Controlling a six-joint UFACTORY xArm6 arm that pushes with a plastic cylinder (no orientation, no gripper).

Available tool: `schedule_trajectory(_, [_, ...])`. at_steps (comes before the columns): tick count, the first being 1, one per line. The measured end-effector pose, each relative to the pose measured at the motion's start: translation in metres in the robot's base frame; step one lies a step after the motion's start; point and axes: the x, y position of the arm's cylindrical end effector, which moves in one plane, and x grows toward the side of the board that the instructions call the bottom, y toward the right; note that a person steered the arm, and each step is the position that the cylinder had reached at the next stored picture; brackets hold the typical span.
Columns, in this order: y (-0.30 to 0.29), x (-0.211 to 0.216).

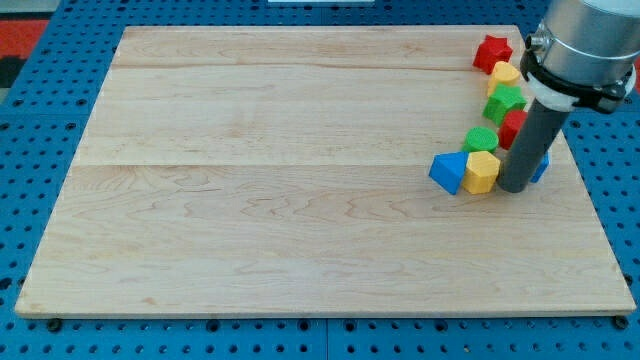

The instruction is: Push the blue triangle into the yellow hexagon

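The wooden surface [300,180] fills most of the view, laid on a blue pegboard [40,120]; its left and middle carry nothing, and every block sits in a cluster at the far right. The arm's grey body [585,45] hangs over that cluster at the top right; from it the dark rod drops to my tip [515,188], which rests on the surface just right of the yellow hexagon [482,172]; there are no jaws on this arm, so nothing spreads or pinches, only a blunt end that pushes.

The blue triangle [449,172] lies at the cluster's near left corner, touching the left side of the yellow hexagon, or so close that no gap shows; the task looks all but met as things lie. The relation that matters: the triangle is left of my tip, with the hexagon between them, so a push from here would strike the hexagon first; to press the triangle rightward my tip would need to come round to its left side.

Behind these, running far and right: a green round block [481,139], a red block [512,128] half hidden by the rod, a green star [504,102], a second yellow block [505,74], a red star [491,51]; a sliver of another blue block [541,168] shows right of the rod.

No brand, label or writing can be read anywhere.
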Motion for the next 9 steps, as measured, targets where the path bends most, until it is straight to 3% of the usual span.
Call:
schedule_trajectory(1, [0.000, -0.011])
schedule_trajectory(3, [0.000, 0.051])
schedule_trajectory(4, [-0.034, 0.062])
schedule_trajectory(9, [-0.040, -0.013])
